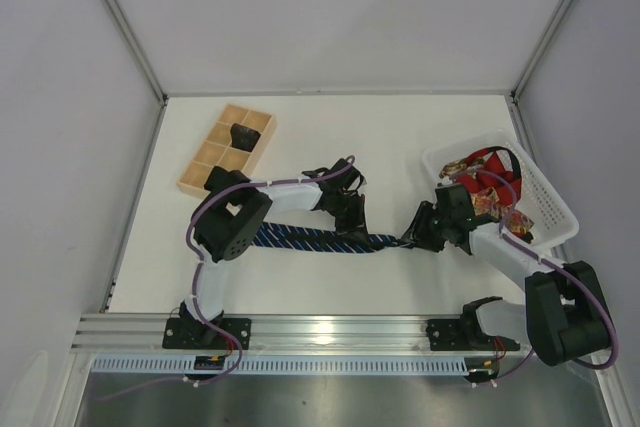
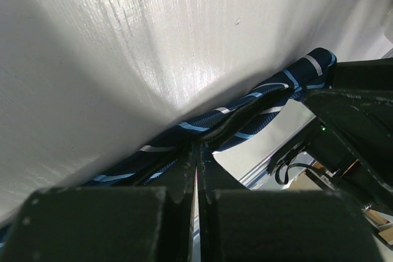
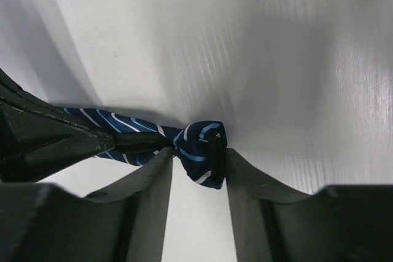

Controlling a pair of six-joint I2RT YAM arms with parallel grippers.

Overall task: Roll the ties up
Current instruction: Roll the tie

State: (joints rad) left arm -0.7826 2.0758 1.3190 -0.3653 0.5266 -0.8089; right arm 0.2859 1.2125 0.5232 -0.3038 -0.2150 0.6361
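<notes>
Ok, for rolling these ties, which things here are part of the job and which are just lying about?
Job: navy striped fabric tie, with the left pincer shut on it and the right pincer around its end; red and gold-patterned ties; small dark rolled bundle; white plastic basket; wooden divided tray.
Lying about: aluminium rail.

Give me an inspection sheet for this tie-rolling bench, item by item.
Surface: white table, no stains seen.
Job's things: navy tie stretched between both arms; rolled tie in wooden tray; red tie in basket.
Clutter: nothing seen.
Pincers: left pincer shut on navy tie; right pincer open around its bunched end.
Cables: purple cables along both arms.
Surroundings: white walls, metal rail at near edge.
</notes>
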